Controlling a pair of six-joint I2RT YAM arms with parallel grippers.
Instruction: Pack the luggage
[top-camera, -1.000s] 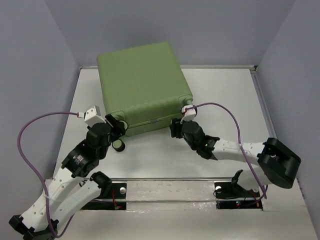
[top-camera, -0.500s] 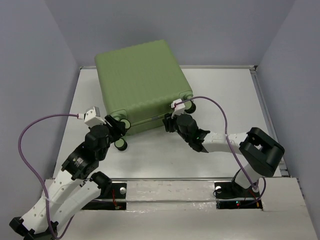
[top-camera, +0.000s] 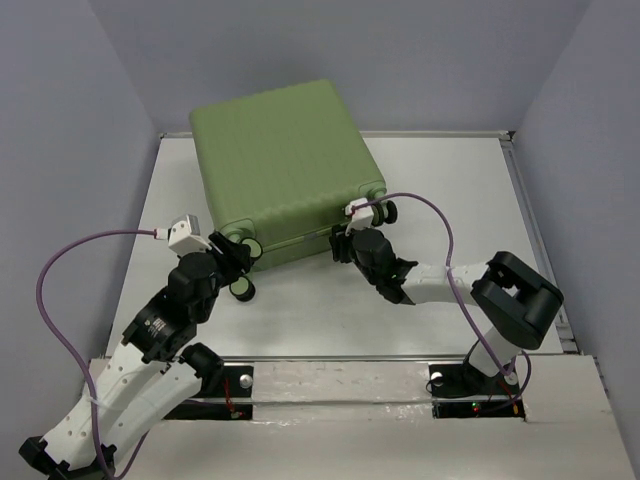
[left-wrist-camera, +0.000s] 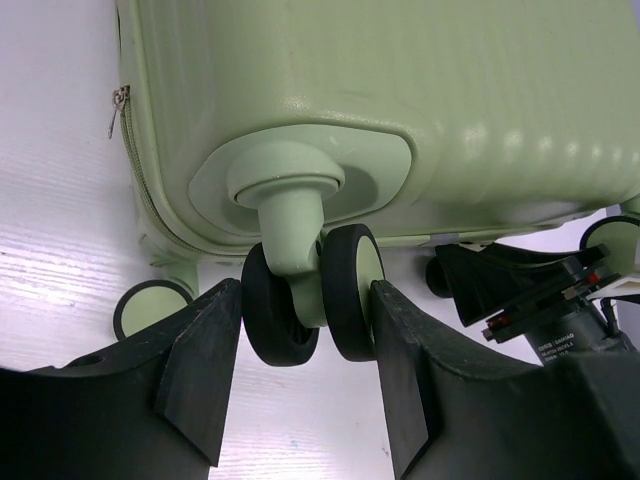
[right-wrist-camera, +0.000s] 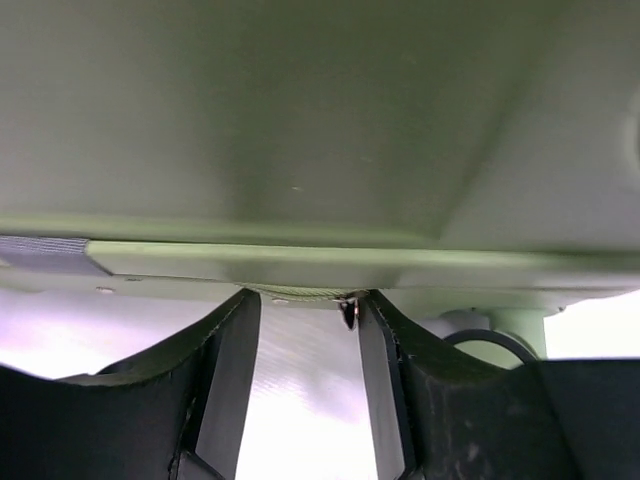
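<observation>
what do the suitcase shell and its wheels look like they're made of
The luggage shell looks like moulded hard plastic, light green, matte with a soft sheen; its fine ribs and rounded moulded wheel socket suggest that. The wheels have dull black tyres, probably rubber or soft plastic; hubs and fork look like the same green plastic. The exact type cannot be told.

The luggage (top-camera: 285, 165) fills the tabletop's (top-camera: 470, 180) far left. Room to pass lies on the bare surface right of it.

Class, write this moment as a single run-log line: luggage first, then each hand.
luggage: closed | left hand: clamped on wheel | right hand: open, zipper pull between fingers
</observation>
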